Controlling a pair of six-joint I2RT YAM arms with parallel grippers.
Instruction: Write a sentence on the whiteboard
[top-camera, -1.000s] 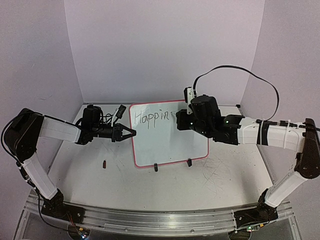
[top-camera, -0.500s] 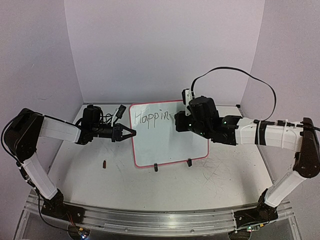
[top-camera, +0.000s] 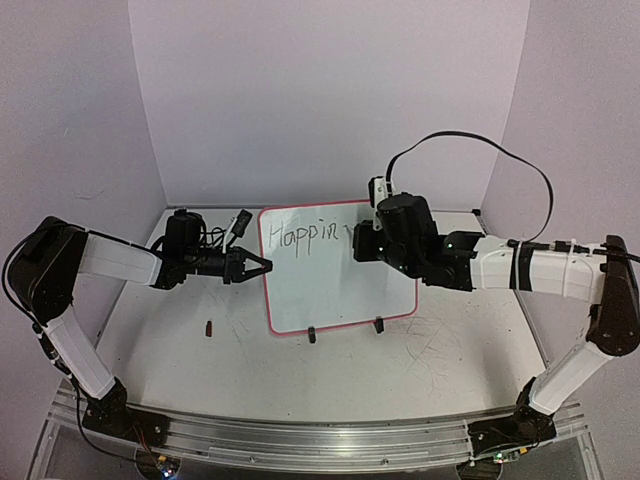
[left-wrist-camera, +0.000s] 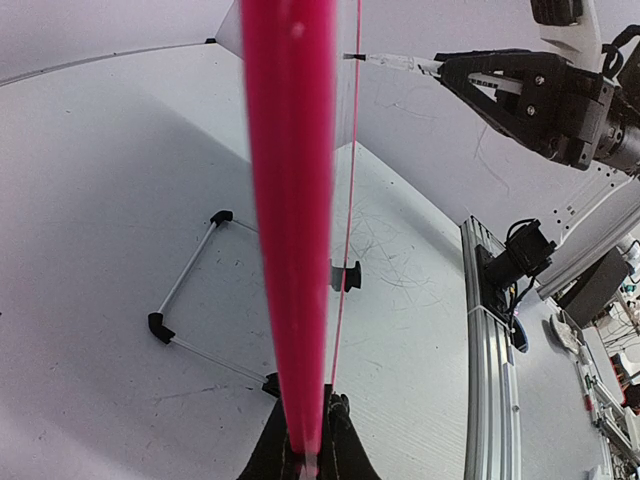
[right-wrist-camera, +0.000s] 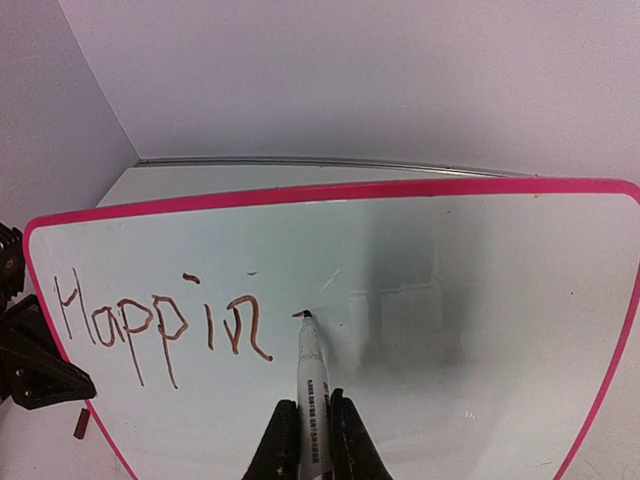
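Just ahead of the right gripper (right-wrist-camera: 308, 425), which is clamped tight on a white marker pen (right-wrist-camera: 310, 380), the tip meets the glossy white, pink-framed whiteboard (right-wrist-camera: 480, 300) right after the dark handwritten "Happin" lettering (right-wrist-camera: 160, 325). Mid-word; the next stroke starts the "e" and needs light, steady contact. Opposite, the left gripper (top-camera: 258, 266) is pinched shut on the board's left frame edge, steadying it on the scuffed white bench (top-camera: 400, 370). No containers visible.

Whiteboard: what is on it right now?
The whiteboard carries the lettering "Happin". A pen in the right claw has its tip just past the n. From above, that claw covers the tip.
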